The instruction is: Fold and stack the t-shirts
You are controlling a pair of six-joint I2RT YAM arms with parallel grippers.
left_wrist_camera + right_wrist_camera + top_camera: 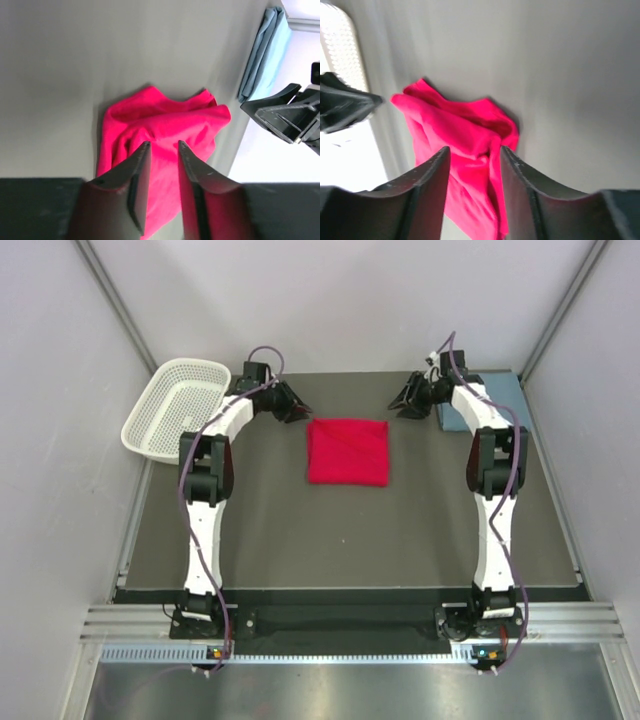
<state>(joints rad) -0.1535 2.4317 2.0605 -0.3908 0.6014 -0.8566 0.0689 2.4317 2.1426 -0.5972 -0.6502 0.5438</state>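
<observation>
Left fingers and right fingers both stand partly open, empty (nothing pinched). My red shirt lies folded mid-table, the blue shirt at the far right corner; if I grab one layer, the fold spills.

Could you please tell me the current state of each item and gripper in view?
red t-shirt: folded into a rough square, lying flat, not held.
blue-grey t-shirt: folded, lying flat, not held.
basket: upright, empty.
left gripper: open, holding nothing.
right gripper: open, holding nothing.
</observation>
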